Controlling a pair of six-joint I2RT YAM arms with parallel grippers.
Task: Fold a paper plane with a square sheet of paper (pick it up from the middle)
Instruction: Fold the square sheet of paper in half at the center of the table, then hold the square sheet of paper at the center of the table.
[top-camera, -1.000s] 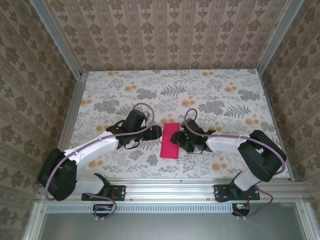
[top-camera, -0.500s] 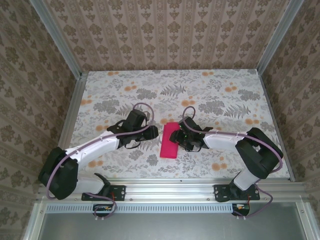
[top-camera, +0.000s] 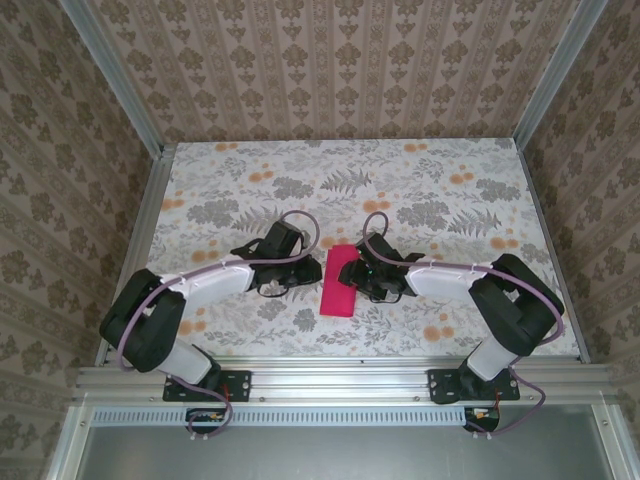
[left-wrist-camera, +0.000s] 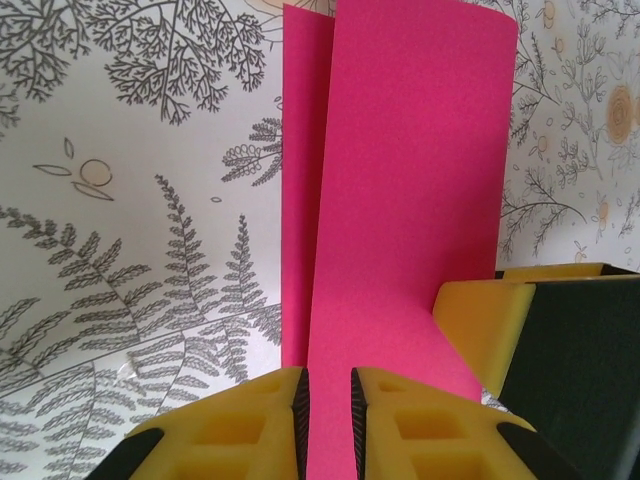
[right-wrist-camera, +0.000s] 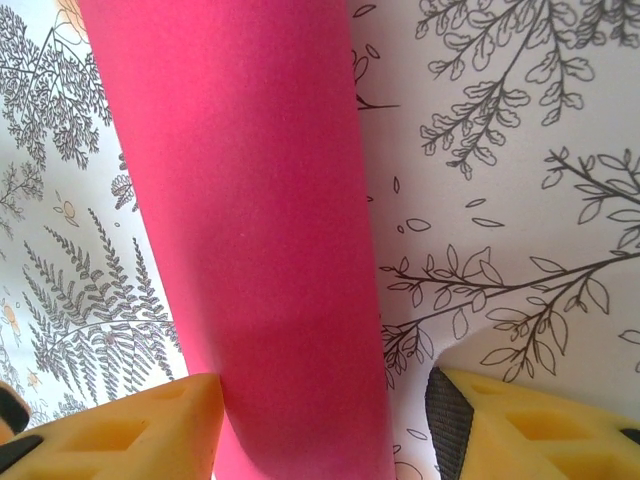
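The magenta-pink sheet of paper (top-camera: 339, 284) lies folded in half as a narrow strip on the tablecloth between the two arms. In the left wrist view its upper flap (left-wrist-camera: 410, 180) sits offset over the lower layer. My left gripper (top-camera: 308, 270) is at the strip's left edge; its fingers (left-wrist-camera: 328, 376) stand a narrow slit apart with pink showing through. My right gripper (top-camera: 361, 275) is at the right edge, open wide (right-wrist-camera: 325, 405) with the rounded fold of the paper (right-wrist-camera: 250, 200) between its fingers, and one finger (left-wrist-camera: 490, 320) rests by the flap. No paper plane shape shows.
A fern-and-flower tablecloth (top-camera: 420, 190) covers the table. Patterned walls (top-camera: 330, 60) close in the back and sides, with metal posts at the corners. An aluminium rail (top-camera: 330, 375) runs along the near edge by the arm bases.
My left arm has swung its elbow inward and its gripper has moved right, up to the paper's left edge. The right gripper has barely moved from the strip's right edge.
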